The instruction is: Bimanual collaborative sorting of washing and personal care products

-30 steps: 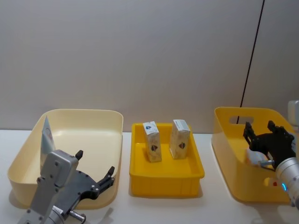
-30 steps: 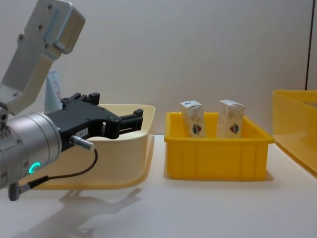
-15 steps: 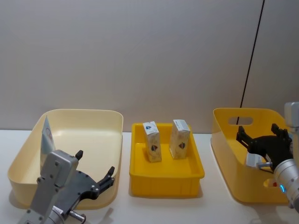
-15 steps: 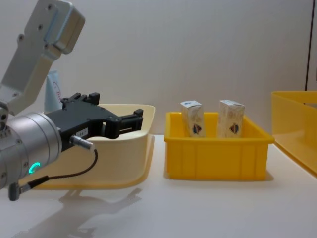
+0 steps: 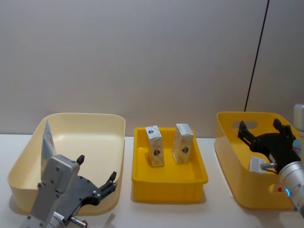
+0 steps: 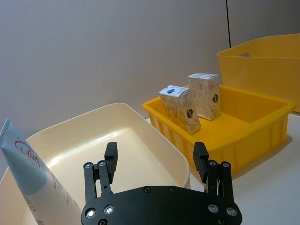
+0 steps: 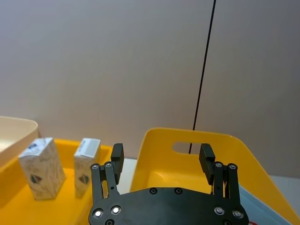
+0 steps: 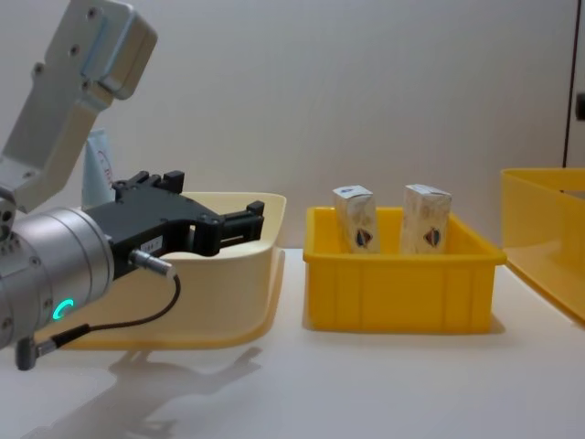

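Pale-blue tube (image 5: pixel 47 140) leans at cream bin (image 5: pixel 95 121) left wall; two cartons (image 5: pixel 154 145) upright in centre tray (image 5: pixel 168 183). Left gripper (image 5: pixel 97 183), right gripper (image 5: pixel 264 135) spread, empty. Cartons likely unsorted.

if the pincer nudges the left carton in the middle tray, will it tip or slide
The left carton probably tips: it is tall and narrow, and already leans in the yellow tray. It looks like thin card, so likely light and easily dented. Its neighbour, the right carton, stands close beside it, so a push that way might knock both.
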Robot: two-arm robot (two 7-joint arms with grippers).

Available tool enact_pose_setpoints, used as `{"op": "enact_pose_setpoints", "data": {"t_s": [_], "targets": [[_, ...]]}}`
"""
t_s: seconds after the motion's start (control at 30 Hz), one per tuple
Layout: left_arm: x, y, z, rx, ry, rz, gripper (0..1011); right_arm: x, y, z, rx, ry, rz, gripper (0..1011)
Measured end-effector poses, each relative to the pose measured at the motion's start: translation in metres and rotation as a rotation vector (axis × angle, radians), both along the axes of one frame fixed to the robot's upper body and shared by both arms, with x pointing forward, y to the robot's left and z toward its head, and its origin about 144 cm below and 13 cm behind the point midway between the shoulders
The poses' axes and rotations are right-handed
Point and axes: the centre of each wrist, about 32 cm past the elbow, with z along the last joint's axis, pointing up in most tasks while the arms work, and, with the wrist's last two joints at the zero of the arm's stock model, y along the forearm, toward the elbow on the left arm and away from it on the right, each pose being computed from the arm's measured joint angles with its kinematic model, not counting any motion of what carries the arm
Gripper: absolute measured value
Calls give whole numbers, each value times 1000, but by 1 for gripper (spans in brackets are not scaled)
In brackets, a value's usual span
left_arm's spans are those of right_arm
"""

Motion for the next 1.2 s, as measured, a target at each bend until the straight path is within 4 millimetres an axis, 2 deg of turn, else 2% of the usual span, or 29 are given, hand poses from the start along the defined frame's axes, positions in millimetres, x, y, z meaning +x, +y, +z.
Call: {"op": "enact_pose_setpoints", "data": {"t_s": [0.37,0.53,1.2], "targets": [[0,0,0,0,0,0,1003,-4,0,0,18,-55,39,1001],[0,0,0,0,0,0,1003,-10,3,-7,16,-49,59,1001],[0,0,0,0,0,0,1004,-65,28,-57,39,9,218,1001]]}}
